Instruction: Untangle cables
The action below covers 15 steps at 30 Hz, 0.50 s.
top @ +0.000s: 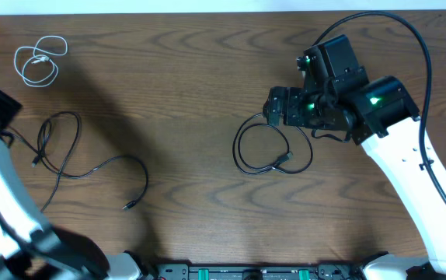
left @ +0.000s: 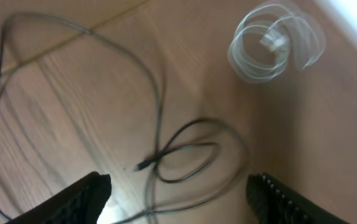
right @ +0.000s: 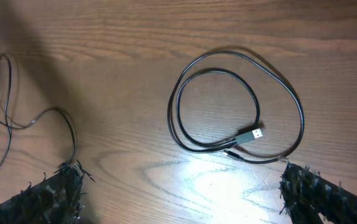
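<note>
White cable: coiled, far left.
Loose black cable: sprawled, left.
Coiled black cable: right.
Left gripper: wide.
Right gripper: wide.

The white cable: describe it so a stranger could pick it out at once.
On the wooden table, look to the far left corner. The white cable lies there alone, wound in a small coil. Only it is pale: the sprawled cable nearer the front and the looped cable by the right arm are black.
</note>
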Tool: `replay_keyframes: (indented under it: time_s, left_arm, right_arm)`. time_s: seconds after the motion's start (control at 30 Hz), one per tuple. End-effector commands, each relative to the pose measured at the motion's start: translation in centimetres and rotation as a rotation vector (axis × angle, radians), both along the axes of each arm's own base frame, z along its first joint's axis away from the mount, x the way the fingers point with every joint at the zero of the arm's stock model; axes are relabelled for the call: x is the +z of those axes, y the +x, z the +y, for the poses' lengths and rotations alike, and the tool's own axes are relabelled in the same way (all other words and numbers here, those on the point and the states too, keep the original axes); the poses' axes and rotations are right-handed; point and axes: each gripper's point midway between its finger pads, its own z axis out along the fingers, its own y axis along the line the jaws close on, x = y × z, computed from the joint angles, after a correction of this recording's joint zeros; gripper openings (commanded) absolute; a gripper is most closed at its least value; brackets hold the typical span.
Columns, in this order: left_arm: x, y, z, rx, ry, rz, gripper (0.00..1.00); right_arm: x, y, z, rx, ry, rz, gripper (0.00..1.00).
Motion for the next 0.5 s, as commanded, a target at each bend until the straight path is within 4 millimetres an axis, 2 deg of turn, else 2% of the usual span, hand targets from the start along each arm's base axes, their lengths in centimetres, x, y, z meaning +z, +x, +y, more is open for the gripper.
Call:
replay_keyframes:
  time_s: [0.0,0.13,0.23,0.37,0.47]
  left_arm:
    - [-3.4,-0.2,0.7,-0.041,0.022,0.117,0.75]
    - [-7.2,0.8,0.7,-0.109,-0.015,0.192,0.75]
    - [-9.4,2.5,-0.6,-0.245,-0.072,0.188,0.75]
    - [-10.8,4.0,-1.8,-0.320,-0.139,0.140,0.75]
    - [-11.8,3.9,-1.8,-0.328,-0.153,0.162,0.72]
  right_arm:
    - [-0.3,-0.4,0.5,0.031,-0.017,0.000,0.99]
    - [-0.2,-0.1,0.7,0.032,-0.010,-0.014,0.99]
    - [0.0,0.2,0.8,0.032,-0.002,-0.028,0.99]
    - [0.3,0.6,1.1,0.031,0.008,-0.050,0.99]
    - [0.5,0.8,1.2,0.031,0.013,-0.059,0.99]
